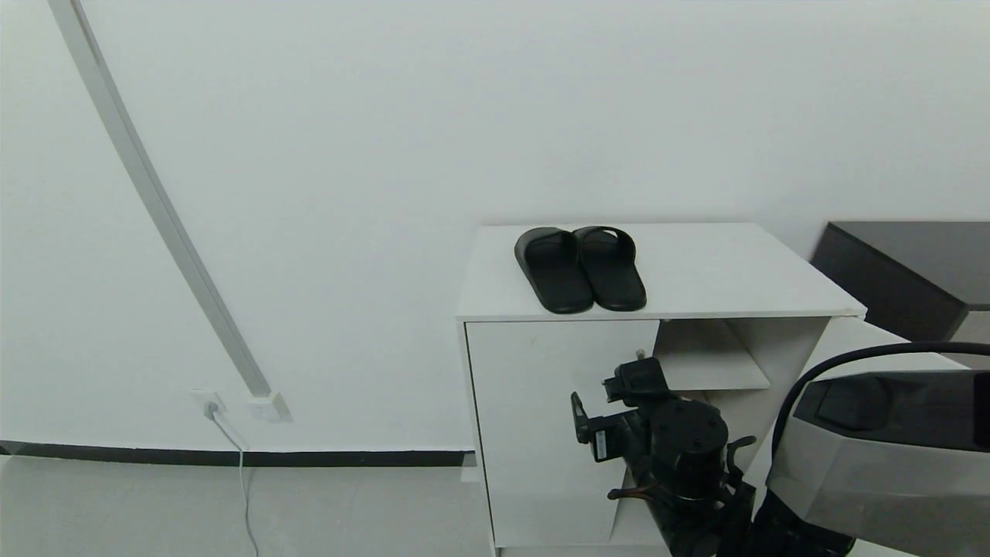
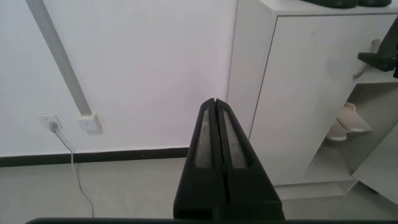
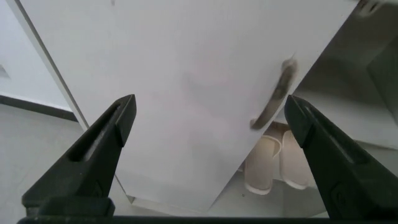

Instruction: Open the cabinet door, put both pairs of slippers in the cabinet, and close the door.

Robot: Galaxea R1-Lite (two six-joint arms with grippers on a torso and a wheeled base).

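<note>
Cabinet door [image 3: 186, 93] is right in front of your right pincer [image 3: 209, 107], which is wide open; its handle [image 3: 273, 99] is just ahead, nearer one finger; centre on it, close gently, then pull slowly; the black slippers [image 1: 580, 268] lie above the pincer on the cabinet top [image 1: 735, 271]; your left pincer [image 2: 215, 109] is closed tight and holds nothing.

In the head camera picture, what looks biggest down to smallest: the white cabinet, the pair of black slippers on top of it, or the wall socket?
1. white cabinet, by far the largest.
2. black slippers, taken as a pair; the two look alike in size.
3. wall socket, clearly the smallest.
</note>
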